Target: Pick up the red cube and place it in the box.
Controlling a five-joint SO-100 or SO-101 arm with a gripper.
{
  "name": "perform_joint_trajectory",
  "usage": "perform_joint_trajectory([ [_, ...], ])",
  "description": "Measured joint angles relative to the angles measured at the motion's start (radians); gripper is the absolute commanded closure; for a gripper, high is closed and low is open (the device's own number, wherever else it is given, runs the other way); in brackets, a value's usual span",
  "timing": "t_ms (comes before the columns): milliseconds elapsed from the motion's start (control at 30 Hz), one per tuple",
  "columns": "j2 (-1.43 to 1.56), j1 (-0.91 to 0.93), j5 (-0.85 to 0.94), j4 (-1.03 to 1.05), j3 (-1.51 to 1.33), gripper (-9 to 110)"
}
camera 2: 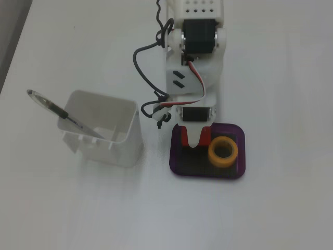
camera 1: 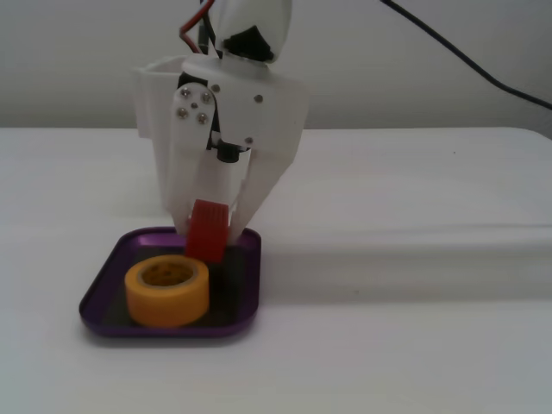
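**A:** Over the purple box [camera 1: 235,326] in a fixed view — what do you see?

**B:** Fingers [camera 1: 210,226] pointing down, pinching the red cube [camera 1: 207,231] between them. Cube sits above the box's back part, its lower end just over the dark floor — can't tell if it touches. A yellow tape roll [camera 1: 167,291] lies flat in the box, just in front of the cube and a little left in this view. Roll and cube look near each other, maybe touching; can't say which.

**A:** Counter?

**B:** White counter [camera 1: 414,345], box near its front edge area. A white container [camera 1: 148,90] shows behind the arm, mostly hidden.

**A:** Other fixed view, from above?

**B:** Arm comes down from the top of the picture, fingers [camera 2: 195,139] over the box [camera 2: 208,174] at its upper-left part. Red cube [camera 2: 204,134] shows as red slivers either side of the white finger, inside the box rim. Tape roll [camera 2: 223,151] is just right of the fingers, in the box's right half.

**A:** Anything else there?

**B:** White container [camera 2: 112,136] left of the box, apart from it, with a dark pen-like stick [camera 2: 62,113] leaning out toward the upper left. A black cable [camera 2: 143,70] loops beside the arm.
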State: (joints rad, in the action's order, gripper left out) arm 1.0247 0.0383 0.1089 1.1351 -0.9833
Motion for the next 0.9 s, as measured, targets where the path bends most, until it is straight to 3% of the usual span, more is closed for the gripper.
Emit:
perform_joint_trajectory([
  [400, 0.000, 0.000, 0.000, 0.061, 0.000, 86],
  [667, 0.017, -0.003, 0.000, 0.235, 0.114, 84],
  [900, 0.209, -0.021, 0.000, 0.446, 0.275, 85],
])
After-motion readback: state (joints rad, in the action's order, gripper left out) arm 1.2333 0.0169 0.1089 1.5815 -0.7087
